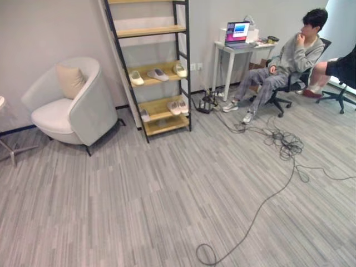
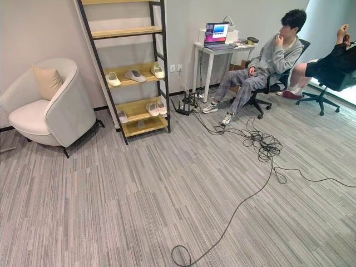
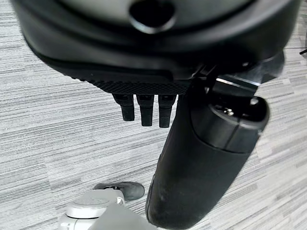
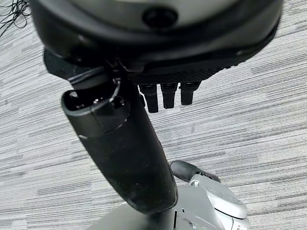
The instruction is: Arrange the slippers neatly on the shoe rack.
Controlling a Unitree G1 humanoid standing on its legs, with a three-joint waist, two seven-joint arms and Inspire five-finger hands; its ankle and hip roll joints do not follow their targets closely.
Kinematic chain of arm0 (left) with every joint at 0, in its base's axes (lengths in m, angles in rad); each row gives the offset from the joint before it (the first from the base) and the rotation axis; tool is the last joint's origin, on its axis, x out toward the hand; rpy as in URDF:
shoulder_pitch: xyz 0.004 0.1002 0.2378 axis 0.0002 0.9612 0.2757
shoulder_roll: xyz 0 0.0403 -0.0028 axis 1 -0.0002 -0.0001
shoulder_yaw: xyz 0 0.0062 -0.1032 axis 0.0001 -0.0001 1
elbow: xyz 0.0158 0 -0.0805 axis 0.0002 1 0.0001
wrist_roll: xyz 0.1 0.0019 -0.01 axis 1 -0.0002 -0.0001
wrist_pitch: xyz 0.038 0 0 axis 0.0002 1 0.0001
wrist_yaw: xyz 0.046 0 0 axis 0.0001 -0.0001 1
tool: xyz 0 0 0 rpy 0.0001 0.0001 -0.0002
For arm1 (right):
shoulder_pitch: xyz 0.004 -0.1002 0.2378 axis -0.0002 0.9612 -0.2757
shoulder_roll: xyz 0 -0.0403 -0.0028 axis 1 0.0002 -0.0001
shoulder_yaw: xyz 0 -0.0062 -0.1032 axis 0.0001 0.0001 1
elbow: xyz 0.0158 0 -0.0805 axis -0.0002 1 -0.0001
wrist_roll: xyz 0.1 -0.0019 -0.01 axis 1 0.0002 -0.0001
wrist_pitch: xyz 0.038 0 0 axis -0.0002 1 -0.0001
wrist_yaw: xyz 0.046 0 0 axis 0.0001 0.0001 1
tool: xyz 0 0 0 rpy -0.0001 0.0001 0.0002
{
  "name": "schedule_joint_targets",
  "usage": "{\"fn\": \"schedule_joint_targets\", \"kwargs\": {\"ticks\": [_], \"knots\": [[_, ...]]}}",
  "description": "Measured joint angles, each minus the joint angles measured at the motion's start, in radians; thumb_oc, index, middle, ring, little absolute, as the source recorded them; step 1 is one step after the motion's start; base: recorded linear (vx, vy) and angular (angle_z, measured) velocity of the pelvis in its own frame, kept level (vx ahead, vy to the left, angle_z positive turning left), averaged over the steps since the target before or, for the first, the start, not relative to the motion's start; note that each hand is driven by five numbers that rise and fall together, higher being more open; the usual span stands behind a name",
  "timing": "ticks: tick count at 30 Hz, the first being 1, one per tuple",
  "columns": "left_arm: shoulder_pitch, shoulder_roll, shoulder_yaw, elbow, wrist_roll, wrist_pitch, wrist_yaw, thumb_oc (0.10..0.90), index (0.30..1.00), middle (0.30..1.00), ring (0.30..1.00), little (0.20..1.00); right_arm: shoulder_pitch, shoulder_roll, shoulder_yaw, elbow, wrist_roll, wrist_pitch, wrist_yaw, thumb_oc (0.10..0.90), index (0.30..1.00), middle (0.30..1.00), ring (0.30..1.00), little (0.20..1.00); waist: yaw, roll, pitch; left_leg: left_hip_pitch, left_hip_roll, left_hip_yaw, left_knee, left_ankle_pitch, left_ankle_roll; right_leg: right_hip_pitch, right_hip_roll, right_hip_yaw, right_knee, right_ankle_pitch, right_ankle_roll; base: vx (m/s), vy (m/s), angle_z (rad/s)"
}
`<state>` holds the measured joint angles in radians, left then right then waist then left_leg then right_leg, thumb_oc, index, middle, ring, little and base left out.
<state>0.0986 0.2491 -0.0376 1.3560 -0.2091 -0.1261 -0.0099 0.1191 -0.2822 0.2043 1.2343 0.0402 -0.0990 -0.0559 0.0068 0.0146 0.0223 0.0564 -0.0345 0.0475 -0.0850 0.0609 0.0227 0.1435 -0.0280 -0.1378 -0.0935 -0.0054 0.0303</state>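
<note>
Pale slippers on shoe rack shelves

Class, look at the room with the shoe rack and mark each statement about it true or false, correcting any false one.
1. The black-framed wooden shoe rack holds three pale slippers on its middle shelf. True.
2. The white armchair stands on the right of the rack. False: it stands on its left.
3. A beige cushion lies on the armchair. True.
4. The open laptop sits on the floor. False: it sits on a white table.
5. The left hand holds a slipper. False: it holds nothing.
</note>
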Motion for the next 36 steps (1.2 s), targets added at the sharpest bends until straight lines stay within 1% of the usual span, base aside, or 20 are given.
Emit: {"fn": "schedule_joint_targets", "kwargs": {"ticks": [6,12,18,19,20,21,22,23,24,25,26,27,29,30,31,32,33,34,35,36], "knots": [[-0.001,0.000,-0.008,-0.001,0.021,0.014,0.000,0.800,0.900,0.900,0.900,0.900,0.000,0.000,0.000,0.000,0.000,0.000,0.001,0.800,0.900,0.900,0.900,0.900,0.000,-0.001,0.001,0.000,0.000,0.000,0.000,0.000,0.000,0.001,0.001,0.003,0.000,0.000,0.000,0.00,-0.001,0.01],[-0.004,0.000,-0.009,0.002,0.020,0.015,-0.001,0.800,0.900,0.900,0.900,0.900,0.002,0.000,0.000,0.009,0.001,0.001,0.002,0.800,0.900,0.900,0.900,0.900,-0.002,0.005,0.005,-0.007,0.002,-0.002,0.000,-0.004,-0.006,-0.001,0.002,-0.002,0.000,-0.007,-0.010,0.05,-0.049,0.01],[-0.001,-0.001,-0.010,0.006,0.019,0.015,-0.002,0.800,0.900,0.900,0.900,0.900,0.023,0.000,0.000,0.031,0.001,0.006,0.004,0.800,0.900,0.900,0.900,0.900,-0.003,0.011,0.013,-0.006,0.007,-0.001,0.001,-0.009,-0.012,-0.005,0.007,-0.001,0.000,-0.013,-0.008,0.05,-0.100,-0.01],[-0.001,-0.002,-0.010,0.006,0.017,0.015,-0.002,0.800,0.900,0.900,0.900,0.900,0.025,0.000,0.000,0.037,0.001,0.007,0.004,0.800,0.900,0.900,0.900,0.900,-0.001,0.006,0.019,-0.009,0.010,0.002,0.006,-0.009,-0.013,-0.011,0.010,0.006,0.007,-0.015,-0.009,-0.05,-0.115,-0.14],[-0.007,-0.001,-0.010,0.007,0.014,0.015,-0.001,0.800,0.900,0.900,0.900,0.900,0.005,0.001,0.009,0.048,0.001,0.007,0.004,0.800,0.900,0.900,0.900,0.900,0.001,0.013,0.028,-0.045,0.018,0.011,0.053,-0.017,-0.024,-0.053,0.012,0.021,0.051,-0.035,-0.022,-0.04,-0.079,-0.23],[-0.020,-0.002,-0.009,0.007,0.005,0.015,-0.001,0.800,0.900,0.900,0.900,0.900,-0.022,0.001,0.013,0.057,0.001,0.007,0.006,0.800,0.900,0.900,0.900,0.900,0.006,0.007,0.055,-0.071,0.029,0.020,0.092,-0.028,-0.042,-0.082,0.025,0.022,0.091,-0.050,-0.026,-0.02,-0.088,-0.25],[-0.036,-0.001,-0.008,0.007,-0.008,0.015,-0.002,0.800,0.900,0.900,0.900,0.900,-0.036,0.001,0.015,0.056,0.001,0.006,0.006,0.800,0.900,0.900,0.900,0.900,0.008,0.014,0.073,-0.086,0.035,0.024,0.114,-0.034,-0.052,-0.099,0.027,0.023,0.116,-0.060,-0.032,0.04,-0.141,-0.13],[-0.059,-0.004,-0.009,0.009,-0.022,0.014,-0.001,0.800,0.900,0.900,0.900,0.900,-0.053,0.000,0.015,0.058,0.001,0.002,0.008,0.800,0.900,0.900,0.900,0.900,0.011,0.015,0.109,-0.105,0.044,0.027,0.152,-0.034,-0.065,-0.107,0.037,0.022,0.144,-0.070,-0.046,0.07,-0.187,0.17],[-0.100,-0.002,-0.009,0.008,-0.022,0.013,-0.001,0.800,0.900,0.900,0.900,0.900,-0.067,0.006,0.014,0.067,0.002,0.000,0.012,0.800,0.900,0.900,0.900,0.900,0.010,-0.001,0.145,-0.189,0.044,0.043,0.287,-0.031,-0.072,-0.138,0.025,0.018,0.186,-0.090,-0.074,0.06,-0.138,0.36],[-0.124,-0.004,-0.009,0.008,-0.023,0.014,-0.001,0.800,0.900,0.900,0.900,0.900,-0.074,0.011,0.012,0.071,0.002,0.002,0.014,0.800,0.900,0.900,0.900,0.900,0.007,-0.022,0.167,-0.239,0.044,0.079,0.366,-0.008,-0.100,-0.149,0.003,0.009,0.204,-0.092,-0.093,0.07,-0.091,0.41],[-0.131,-0.007,-0.009,0.006,-0.023,0.014,0.000,0.800,0.900,0.900,0.900,0.900,-0.077,0.013,0.012,0.075,0.002,0.005,0.014,0.800,0.900,0.900,0.900,0.900,0.009,-0.036,0.174,-0.260,0.045,0.099,0.399,0.007,-0.108,-0.155,-0.006,0.006,0.208,-0.092,-0.109,0.16,-0.047,0.20],[-0.132,-0.010,-0.008,0.005,-0.024,0.013,0.000,0.800,0.900,0.900,0.900,0.900,-0.079,0.013,0.011,0.078,0.003,0.009,0.018,0.800,0.900,0.900,0.900,0.900,0.019,-0.053,0.185,-0.290,0.062,0.139,0.455,0.018,-0.101,-0.143,-0.010,0.002,0.203,-0.088,-0.117,0.12,-0.043,0.17],[-0.132,-0.022,-0.009,0.006,-0.024,0.014,0.002,0.800,0.900,0.900,0.900,0.900,-0.082,0.008,-0.005,0.105,0.011,0.013,0.016,0.800,0.900,0.900,0.900,0.900,0.022,-0.047,0.199,-0.337,0.105,0.185,0.566,0.009,-0.090,-0.113,-0.001,-0.013,0.188,-0.104,-0.130,0.31,0.095,0.28],[-0.126,-0.027,-0.012,0.001,-0.025,0.014,0.002,0.800,0.900,0.900,0.900,0.900,-0.082,0.007,-0.013,0.113,0.019,0.027,0.013,0.800,0.900,0.900,0.900,0.900,0.029,-0.046,0.202,-0.347,0.101,0.202,0.538,0.000,-0.077,-0.099,-0.001,-0.021,0.175,-0.106,-0.126,0.53,0.202,0.31],[-0.116,-0.029,-0.019,-0.005,-0.026,0.013,0.002,0.800,0.900,0.900,0.900,0.900,-0.085,0.005,-0.025,0.119,0.023,0.039,0.013,0.800,0.900,0.900,0.900,0.900,0.028,-0.045,0.203,-0.354,0.098,0.223,0.467,-0.006,-0.070,-0.094,-0.001,-0.025,0.165,-0.106,-0.118,0.63,0.282,0.22],[-0.105,-0.041,-0.019,0.002,-0.030,0.010,0.001,0.800,0.900,0.900,0.900,0.900,-0.104,0.002,-0.024,0.147,0.024,0.038,0.013,0.800,0.900,0.900,0.900,0.900,0.033,-0.035,0.204,-0.333,0.080,0.217,0.241,-0.014,-0.074,-0.092,0.003,-0.027,0.154,-0.108,-0.108,0.49,0.220,0.05],[-0.103,-0.048,-0.024,0.009,-0.033,0.016,-0.004,0.800,0.900,0.900,0.900,0.900,-0.104,-0.005,-0.037,0.141,0.038,0.039,0.014,0.800,0.900,0.900,0.900,0.900,0.047,-0.014,0.205,-0.328,0.084,0.211,0.096,0.003,-0.093,-0.075,0.025,-0.018,0.130,-0.107,-0.108,0.45,0.180,-0.01],[-0.095,-0.049,-0.042,0.013,-0.033,0.017,-0.006,0.800,0.900,0.900,0.900,0.900,-0.100,-0.005,-0.055,0.137,0.043,0.037,0.016,0.800,0.900,0.900,0.900,0.900,0.051,0.000,0.205,-0.331,0.094,0.207,0.035,0.020,-0.105,-0.041,0.046,-0.018,0.092,-0.103,-0.108,0.46,0.198,-0.17],[-0.085,-0.053,-0.041,0.020,-0.033,0.017,-0.010,0.800,0.900,0.900,0.900,0.900,-0.098,0.001,-0.056,0.145,0.043,0.038,0.015,0.800,0.900,0.900,0.900,0.900,0.076,0.007,0.205,-0.340,0.104,0.193,-0.006,0.028,-0.107,-0.023,0.055,-0.006,0.080,-0.104,-0.108,0.45,0.197,-0.31],[-0.076,-0.058,-0.035,0.032,-0.033,0.018,-0.015,0.800,0.900,0.900,0.900,0.900,-0.092,0.001,-0.059,0.152,0.044,0.037,0.015,0.800,0.900,0.900,0.900,0.900,0.092,0.007,0.203,-0.341,0.109,0.193,-0.005,0.028,-0.108,-0.018,0.057,0.010,0.081,-0.115,-0.099,0.53,0.241,-0.53]]}}
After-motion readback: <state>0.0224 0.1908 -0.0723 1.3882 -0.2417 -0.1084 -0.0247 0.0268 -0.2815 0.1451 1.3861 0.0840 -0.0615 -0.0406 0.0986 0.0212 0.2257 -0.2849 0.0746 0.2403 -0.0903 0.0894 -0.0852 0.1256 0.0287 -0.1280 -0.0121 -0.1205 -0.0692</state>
